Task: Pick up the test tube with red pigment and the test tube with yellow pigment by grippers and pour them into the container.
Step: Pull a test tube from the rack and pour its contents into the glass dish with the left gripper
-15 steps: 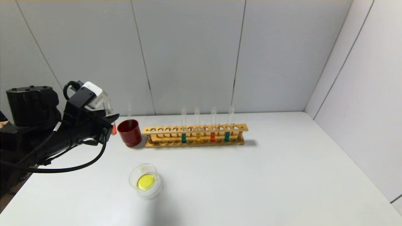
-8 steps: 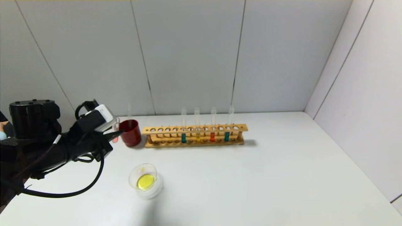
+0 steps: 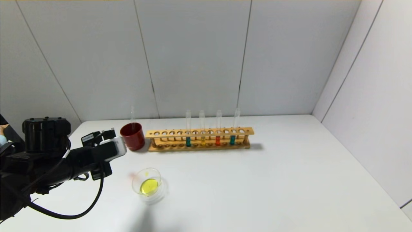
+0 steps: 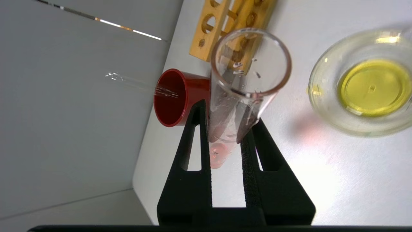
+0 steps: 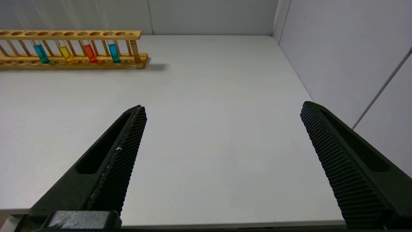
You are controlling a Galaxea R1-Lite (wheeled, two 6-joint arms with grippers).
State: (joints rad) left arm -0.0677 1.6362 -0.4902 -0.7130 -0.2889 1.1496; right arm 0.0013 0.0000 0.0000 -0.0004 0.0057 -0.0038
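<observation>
Near the bench's left edge, the left gripper (image 4: 225, 129) clamps the test tube with red pigment (image 4: 239, 93), its mouth pointing toward the container (image 4: 325, 106) of yellow liquid just beside it. The right gripper (image 5: 222, 129) hangs spread wide.

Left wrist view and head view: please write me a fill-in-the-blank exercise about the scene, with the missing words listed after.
1. The left gripper is shut on a test tube with ____ pigment.
2. The liquid already in the container is ____.
3. The wooden rack holds ____ tubes.
4. The right gripper has its jaws wide ____.

Missing words: red; yellow; four; open
</observation>
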